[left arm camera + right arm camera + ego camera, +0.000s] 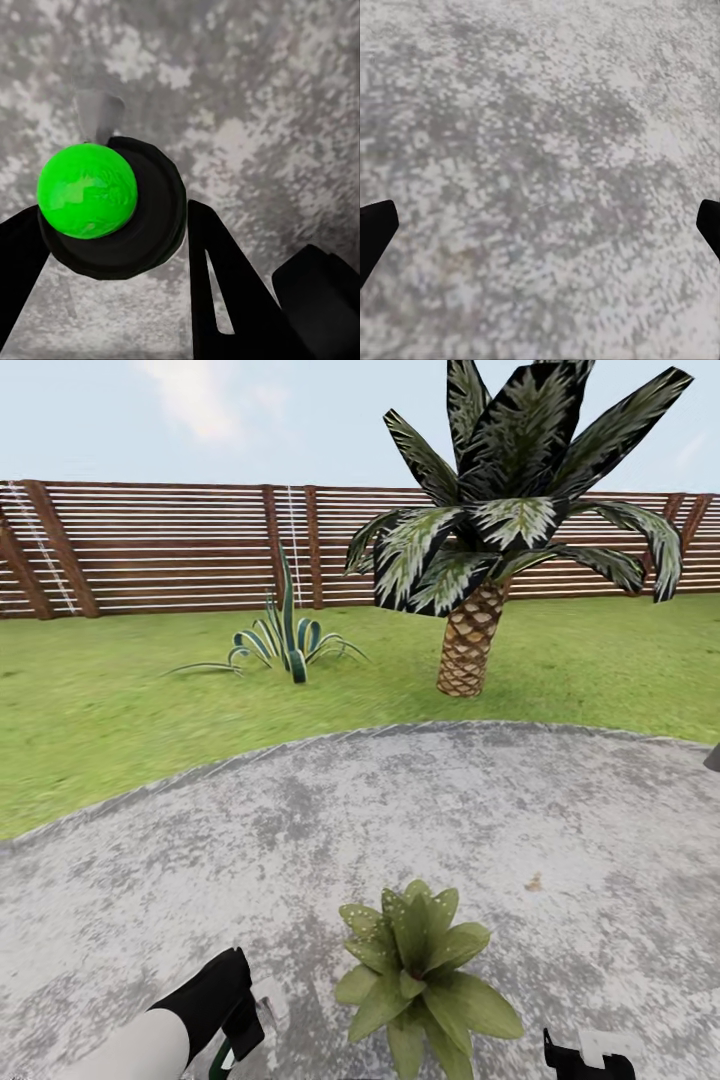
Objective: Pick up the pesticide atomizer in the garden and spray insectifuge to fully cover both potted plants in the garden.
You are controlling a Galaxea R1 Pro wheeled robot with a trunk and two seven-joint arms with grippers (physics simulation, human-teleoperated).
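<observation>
One potted plant (415, 972), a low rosette of speckled green leaves, stands on the stone patio (400, 810) of the garden, right in front of me. My left gripper (235, 1015) hangs just left of it, shut on the pesticide atomizer (271, 1000). The left wrist view shows the atomizer (112, 202) from above as a black round cap with a bright green knob and a pale nozzle, clamped between the black fingers (225, 292). My right gripper (590, 1060) is low, to the plant's right. In the right wrist view the right gripper (540, 232) is open over bare stone.
Beyond the patio lies lawn (100, 710) with a striped spiky agave (285, 640) and a scaly-trunked palm (470, 640). A brown slatted fence (160, 545) closes the back. A small dark object (713, 757) shows at the right edge.
</observation>
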